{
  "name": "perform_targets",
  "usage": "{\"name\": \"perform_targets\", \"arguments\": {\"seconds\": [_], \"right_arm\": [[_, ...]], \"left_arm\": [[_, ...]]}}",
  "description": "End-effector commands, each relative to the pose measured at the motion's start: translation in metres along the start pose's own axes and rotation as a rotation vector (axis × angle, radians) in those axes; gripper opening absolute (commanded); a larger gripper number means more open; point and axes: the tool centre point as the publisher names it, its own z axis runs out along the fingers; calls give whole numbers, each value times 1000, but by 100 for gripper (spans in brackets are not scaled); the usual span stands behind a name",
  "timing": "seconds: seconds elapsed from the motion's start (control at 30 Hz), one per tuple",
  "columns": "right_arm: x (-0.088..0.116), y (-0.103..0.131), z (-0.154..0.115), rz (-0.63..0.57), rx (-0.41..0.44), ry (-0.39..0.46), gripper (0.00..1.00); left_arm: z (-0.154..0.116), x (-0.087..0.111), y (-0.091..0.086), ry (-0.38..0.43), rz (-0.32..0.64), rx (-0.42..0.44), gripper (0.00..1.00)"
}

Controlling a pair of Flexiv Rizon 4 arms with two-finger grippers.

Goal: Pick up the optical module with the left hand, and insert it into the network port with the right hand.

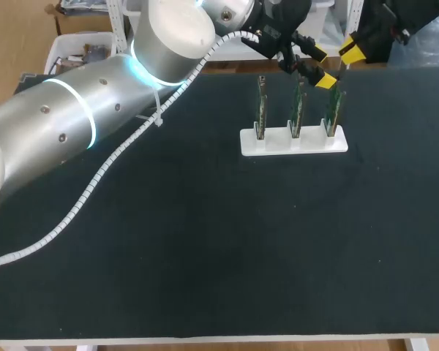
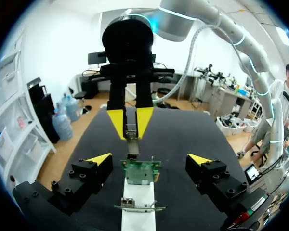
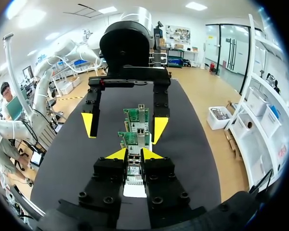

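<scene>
1. R jaws are pinching module [image 2: 131, 130], narrow, hanging it just above port [image 2: 132, 156] on card [image 2: 142, 172], prob. lining up insert.
2. L jaws are standing wide, empty, flanking card, giving room.

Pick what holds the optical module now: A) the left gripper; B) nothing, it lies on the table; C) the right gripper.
C: the right gripper is shut on the optical module from both sides, while the left gripper stands open.
</scene>
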Motion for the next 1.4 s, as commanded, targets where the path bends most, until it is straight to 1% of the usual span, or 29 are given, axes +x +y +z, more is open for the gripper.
{"name": "perform_targets", "arguments": {"seconds": [0.03,0.83,1.4], "right_arm": [[0,-8,0,0,-295,-3,0],[1,-14,0,-3,-301,-10,0],[3,-10,1,5,-302,-17,0]], "left_arm": [[0,0,0,2,0,0,100],[0,0,0,2,0,0,100],[0,0,0,2,0,0,100]]}}
